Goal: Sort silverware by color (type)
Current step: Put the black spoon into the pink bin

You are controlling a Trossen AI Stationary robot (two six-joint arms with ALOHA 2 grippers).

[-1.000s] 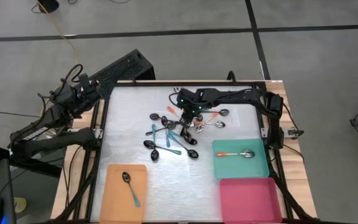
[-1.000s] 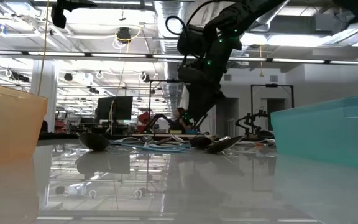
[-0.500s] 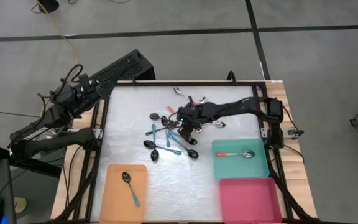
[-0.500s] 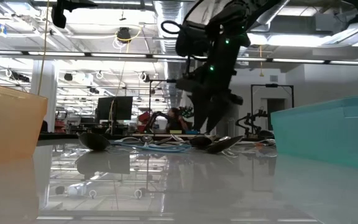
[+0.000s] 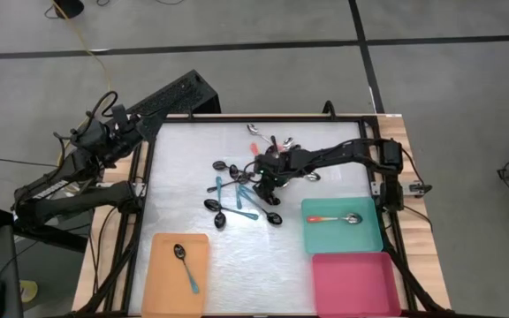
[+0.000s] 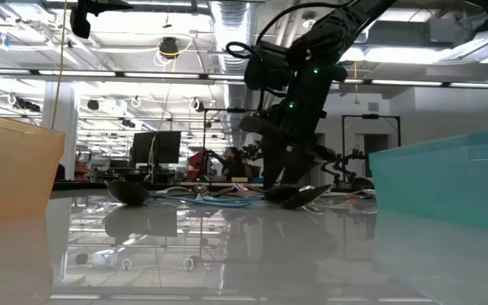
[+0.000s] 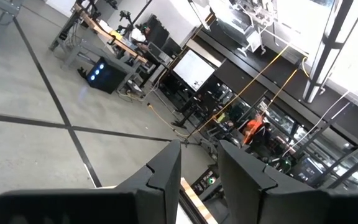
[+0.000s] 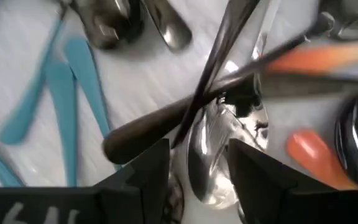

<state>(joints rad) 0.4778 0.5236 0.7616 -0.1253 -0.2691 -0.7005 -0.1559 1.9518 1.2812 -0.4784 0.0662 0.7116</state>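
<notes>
I have the right gripper (image 5: pixel 270 179) low over the heap of spoons (image 5: pixel 246 190) in the middle of the white, glossy table (image 5: pixel 184 177). From the right wrist camera I see its two dark fingers (image 8: pixel 143 168) spread apart, nothing between them, with a shiny silver spoon bowl (image 8: pixel 225 143) just under the gap. A dark, matte, rounded handle (image 8: pixel 166 121) and a thin black one cross over that bowl. Flat teal handles (image 8: pixel 73 81) lie to one side, smooth orange ones (image 8: pixel 316 152) to the other. One teal-handled spoon (image 5: pixel 185 265) lies in the orange tray (image 5: pixel 162 283), one orange-handled spoon (image 5: pixel 334 218) in the teal tray (image 5: pixel 369 238). The pink tray (image 5: pixel 353 284) sits beside it. The left gripper (image 7: pixel 199 180) waits off the table edge, jaws a little apart, holding nothing.
</notes>
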